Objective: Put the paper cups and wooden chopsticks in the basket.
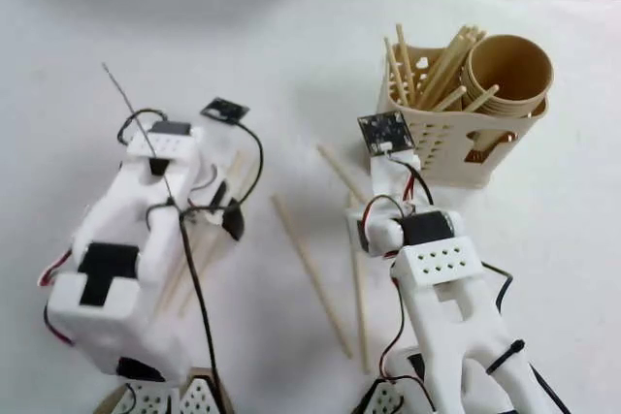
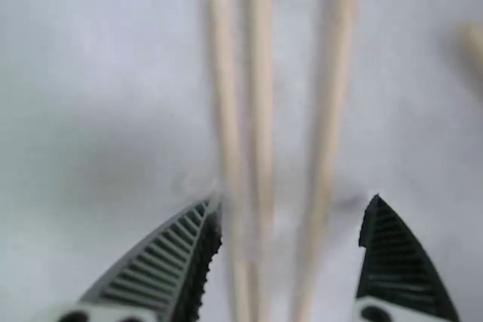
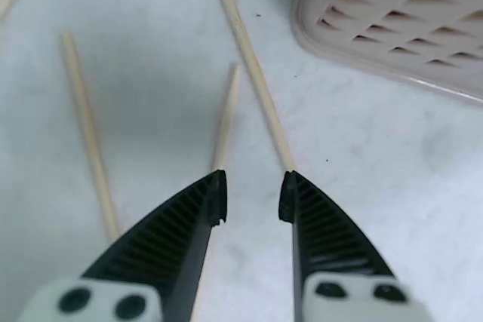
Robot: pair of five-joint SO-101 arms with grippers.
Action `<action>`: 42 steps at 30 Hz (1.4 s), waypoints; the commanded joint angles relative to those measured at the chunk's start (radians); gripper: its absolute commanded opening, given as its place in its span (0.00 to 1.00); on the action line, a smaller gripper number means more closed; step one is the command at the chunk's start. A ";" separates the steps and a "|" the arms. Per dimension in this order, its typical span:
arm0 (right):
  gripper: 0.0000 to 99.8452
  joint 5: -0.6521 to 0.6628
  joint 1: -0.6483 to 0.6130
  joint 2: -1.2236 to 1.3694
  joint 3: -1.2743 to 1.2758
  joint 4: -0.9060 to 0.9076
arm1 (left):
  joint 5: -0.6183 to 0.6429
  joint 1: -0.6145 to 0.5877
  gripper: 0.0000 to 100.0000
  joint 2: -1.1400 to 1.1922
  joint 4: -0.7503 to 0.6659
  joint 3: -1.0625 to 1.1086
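Observation:
A beige slotted basket [image 1: 456, 147] stands at the back right, holding stacked paper cups [image 1: 509, 75] and several wooden chopsticks [image 1: 427, 65]. My left gripper [image 2: 293, 207] is open, low over the table, with three loose chopsticks [image 2: 260, 73] running between its fingers; these lie under the left arm [image 1: 146, 230]. My right gripper [image 3: 251, 190] is open by a narrow gap with nothing in it, close to the basket's wall [image 3: 392, 20]. One chopstick [image 3: 253, 73] ends just ahead of its fingertips and another [image 3: 226, 118] passes under one finger.
More loose chopsticks lie on the white table between the arms, one long one [image 1: 310, 273] slanting and one [image 1: 359, 288] beside the right arm [image 1: 437, 269]. A further chopstick [image 3: 87, 133] lies off to the side. The table's far left is bare.

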 commanded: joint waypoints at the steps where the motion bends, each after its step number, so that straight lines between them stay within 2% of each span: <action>1: 0.13 -0.011 0.007 -0.028 -0.006 -0.010 | -0.008 0.018 0.24 0.073 0.041 -0.110; 7: 0.13 -0.011 0.007 -0.028 -0.006 -0.010 | -0.008 0.018 0.14 0.306 0.222 -0.362; 11: 0.13 -0.011 0.007 -0.028 -0.006 -0.013 | -0.008 0.030 0.02 0.421 0.301 -0.511; 15: 0.13 -0.006 0.008 -0.028 -0.006 -0.015 | -0.009 0.064 0.02 0.426 0.316 -0.542; 29: 0.13 -0.005 0.010 -0.028 -0.006 -0.015 | -0.008 0.094 0.02 -0.015 0.479 -0.546; 38: 0.13 -0.005 0.010 -0.028 -0.005 -0.010 | 0.000 0.166 0.02 -0.280 0.479 -0.549; 42: 0.13 -0.003 0.010 -0.021 -0.005 -0.010 | 0.003 0.208 0.02 -0.352 0.480 -0.647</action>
